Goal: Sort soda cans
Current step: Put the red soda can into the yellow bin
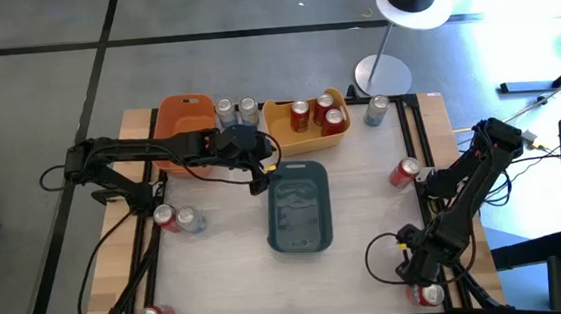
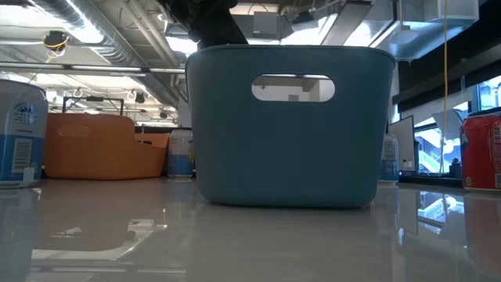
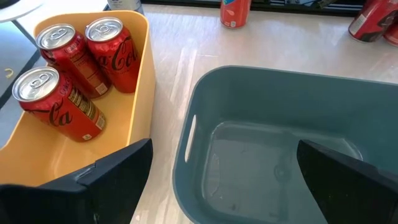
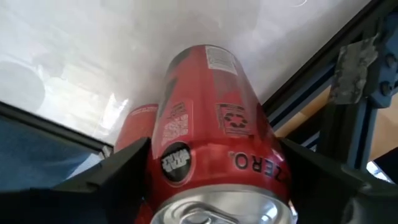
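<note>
A red can [image 4: 214,168] is straddled by the right gripper [image 4: 217,186] at the table's near right corner, axis upright; fingers spread either side, not seen clamped; left gripper [image 3: 224,180] hangs wide open, empty, over the blue-grey bin [image 3: 261,93].

You see three red cans [image 3: 71,71], silver-topped with black script, in the yellow bin [image 3: 134,124]; beside it, a plain blue-grey bin [image 3: 249,99].
</note>
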You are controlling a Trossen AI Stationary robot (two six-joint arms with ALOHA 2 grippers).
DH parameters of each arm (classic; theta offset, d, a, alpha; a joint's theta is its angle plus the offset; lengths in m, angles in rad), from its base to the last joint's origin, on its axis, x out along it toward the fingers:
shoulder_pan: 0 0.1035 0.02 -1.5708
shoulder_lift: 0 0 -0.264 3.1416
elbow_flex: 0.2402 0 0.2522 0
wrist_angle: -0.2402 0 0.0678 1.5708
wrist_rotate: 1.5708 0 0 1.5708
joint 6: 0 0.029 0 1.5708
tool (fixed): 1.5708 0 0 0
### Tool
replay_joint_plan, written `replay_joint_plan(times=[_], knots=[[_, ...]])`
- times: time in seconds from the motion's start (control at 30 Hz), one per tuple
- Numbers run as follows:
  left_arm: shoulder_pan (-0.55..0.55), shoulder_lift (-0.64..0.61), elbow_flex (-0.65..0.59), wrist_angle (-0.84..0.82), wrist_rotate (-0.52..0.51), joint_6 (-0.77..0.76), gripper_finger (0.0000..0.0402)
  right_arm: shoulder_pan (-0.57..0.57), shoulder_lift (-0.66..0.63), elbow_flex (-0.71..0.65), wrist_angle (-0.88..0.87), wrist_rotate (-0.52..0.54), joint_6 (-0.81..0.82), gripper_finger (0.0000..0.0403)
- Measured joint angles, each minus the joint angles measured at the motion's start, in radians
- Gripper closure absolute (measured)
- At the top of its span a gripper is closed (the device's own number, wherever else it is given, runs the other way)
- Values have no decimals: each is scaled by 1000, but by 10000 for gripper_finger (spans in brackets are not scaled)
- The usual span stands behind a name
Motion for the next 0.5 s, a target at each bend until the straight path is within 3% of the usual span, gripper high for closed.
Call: replay_joint_plan(times=[0.07, 0.2, 0.5], knots=[[0, 0, 0, 0, 0, 5, 15, 0, 0, 0, 5, -7, -1, 120], [0, 0, 0, 0, 0, 5, 15, 0, 0, 2, 2, 9, -20, 120], [0, 0, 0, 0, 0, -1, 15, -90, -2, 82, -47, 254, -167, 114]])
